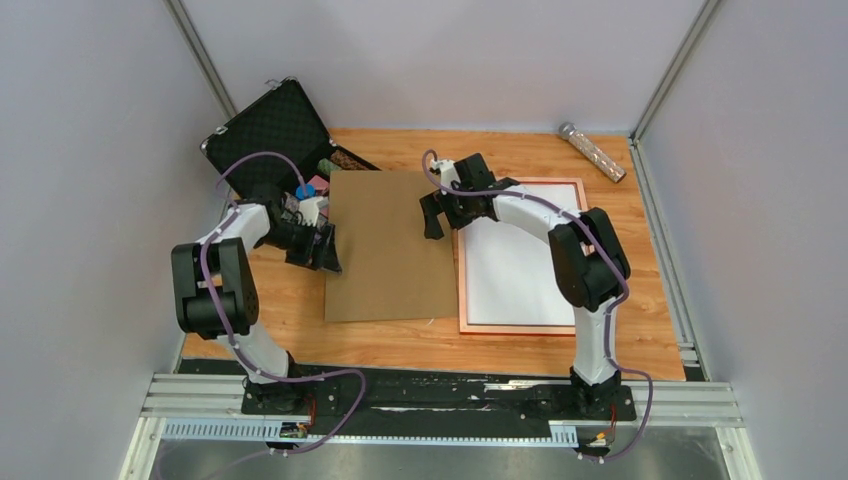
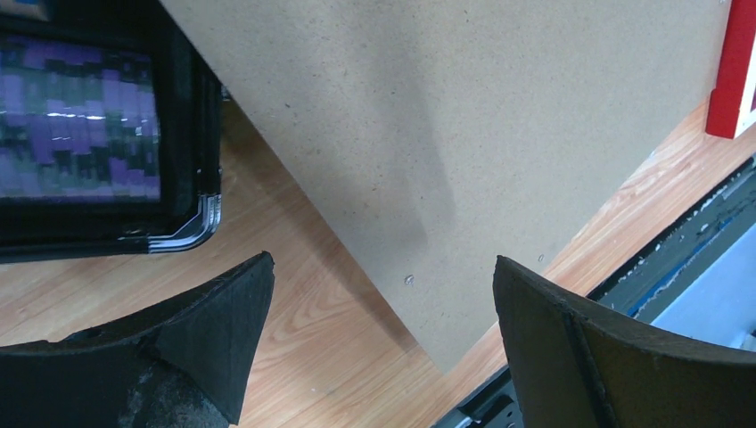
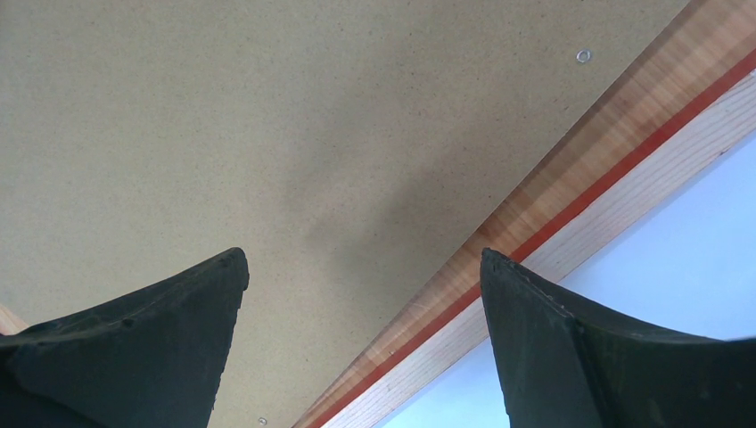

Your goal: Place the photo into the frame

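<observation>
Matt board, grained wood, smooth white sheet.
We see the backing board (image 2: pixel 428 116) as dull, speckled brown fibreboard. The table (image 2: pixel 303 294) is faintly glossy wood grain, the frame (image 3: pixel 571 245) pale bare wood with a red-painted edge. The photo (image 3: pixel 686 250) shows a smooth white back, perhaps paper, and the fingers (image 2: pixel 205 330) are coarse matt black.

Narrow bare strip between board (image 1: pixel 385 250) and frame (image 1: pixel 515 328) — black case (image 1: pixel 270 125) at far-left corner

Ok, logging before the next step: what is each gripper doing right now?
Left gripper: open, empty, over the board edge.
Right gripper: open, empty, over the board beside the frame.
</observation>
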`<act>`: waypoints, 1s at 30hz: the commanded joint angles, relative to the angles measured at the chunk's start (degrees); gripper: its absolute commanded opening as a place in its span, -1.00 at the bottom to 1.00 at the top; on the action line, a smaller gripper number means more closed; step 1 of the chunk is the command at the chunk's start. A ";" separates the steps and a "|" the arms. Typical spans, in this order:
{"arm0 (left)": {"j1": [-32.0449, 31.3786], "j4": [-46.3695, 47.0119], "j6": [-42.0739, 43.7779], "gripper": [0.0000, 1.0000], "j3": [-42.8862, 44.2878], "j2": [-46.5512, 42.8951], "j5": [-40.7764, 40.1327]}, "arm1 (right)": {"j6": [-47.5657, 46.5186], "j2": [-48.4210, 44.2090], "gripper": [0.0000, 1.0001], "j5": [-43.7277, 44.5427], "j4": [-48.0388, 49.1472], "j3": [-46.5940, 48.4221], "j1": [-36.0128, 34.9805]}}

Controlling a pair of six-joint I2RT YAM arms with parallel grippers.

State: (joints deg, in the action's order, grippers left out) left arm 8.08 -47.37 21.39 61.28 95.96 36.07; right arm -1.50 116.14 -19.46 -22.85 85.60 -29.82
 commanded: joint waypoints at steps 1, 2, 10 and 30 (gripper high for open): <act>0.63 -0.77 4.31 1.00 -0.60 1.66 4.19 | 0.89 1.02 1.00 1.69 1.73 2.66 -0.32; 0.63 -0.87 4.99 1.00 -0.53 1.98 4.93 | 0.99 1.21 1.00 1.77 1.75 2.79 -0.32; 0.59 -0.33 6.26 1.00 0.95 6.28 8.35 | 0.71 1.87 0.99 3.11 1.67 2.83 -0.63; 0.32 5.18 -0.53 0.91 0.77 9.47 12.12 | 1.14 2.51 0.99 3.06 1.64 1.65 -0.76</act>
State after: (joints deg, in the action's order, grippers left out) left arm 8.19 -46.85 22.74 62.26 104.51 48.49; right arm -1.48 117.99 -16.53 -22.85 86.26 -30.30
